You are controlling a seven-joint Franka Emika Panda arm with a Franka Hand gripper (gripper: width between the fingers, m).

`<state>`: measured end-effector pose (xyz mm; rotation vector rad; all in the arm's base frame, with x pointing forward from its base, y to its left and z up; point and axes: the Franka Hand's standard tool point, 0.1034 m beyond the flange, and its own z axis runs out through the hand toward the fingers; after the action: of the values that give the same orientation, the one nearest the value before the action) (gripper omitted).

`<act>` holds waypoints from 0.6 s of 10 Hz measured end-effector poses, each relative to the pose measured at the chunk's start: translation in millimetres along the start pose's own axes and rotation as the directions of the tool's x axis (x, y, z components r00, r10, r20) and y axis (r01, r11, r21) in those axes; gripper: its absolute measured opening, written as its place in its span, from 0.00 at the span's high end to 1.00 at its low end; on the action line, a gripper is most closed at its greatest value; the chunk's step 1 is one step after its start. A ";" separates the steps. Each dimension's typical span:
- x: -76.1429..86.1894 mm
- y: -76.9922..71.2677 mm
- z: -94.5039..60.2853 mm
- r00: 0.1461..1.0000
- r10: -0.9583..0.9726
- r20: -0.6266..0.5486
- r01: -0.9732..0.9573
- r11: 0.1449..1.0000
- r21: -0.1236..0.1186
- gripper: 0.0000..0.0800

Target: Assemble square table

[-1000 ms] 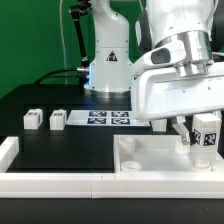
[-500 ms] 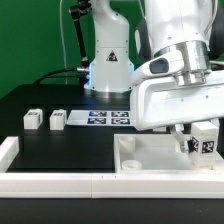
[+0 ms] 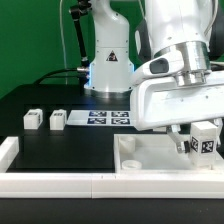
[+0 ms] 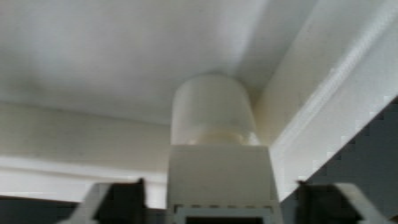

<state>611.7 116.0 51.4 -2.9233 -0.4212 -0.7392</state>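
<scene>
Leg [image 3: 206, 140] stands upright at tabletop [image 3: 150, 161] corner, exterior view's right. Long axis vertical, running straight up between jaws of gripper [image 4: 222, 205]. Fingers still hold leg: not yet released. We judge straight lift clears it once released.

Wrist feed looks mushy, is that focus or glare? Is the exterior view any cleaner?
Wrist view: soft throughout, the close-up leg is out of focus, white on white, only grey shadows mark edges. Exterior view: sharper and evenly lit, though the tabletop has low contrast against the white rail.
</scene>
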 end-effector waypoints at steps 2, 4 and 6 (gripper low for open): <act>-0.2 0.0 0.1 1.000 0.000 0.000 0.000 1.000 0.000 0.25; -0.3 0.0 0.2 1.000 0.000 0.001 0.000 1.000 0.000 0.20; -0.5 0.0 0.4 1.000 0.000 0.001 0.000 1.000 0.000 0.19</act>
<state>611.5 116.0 50.9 -2.9236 -0.4212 -0.7378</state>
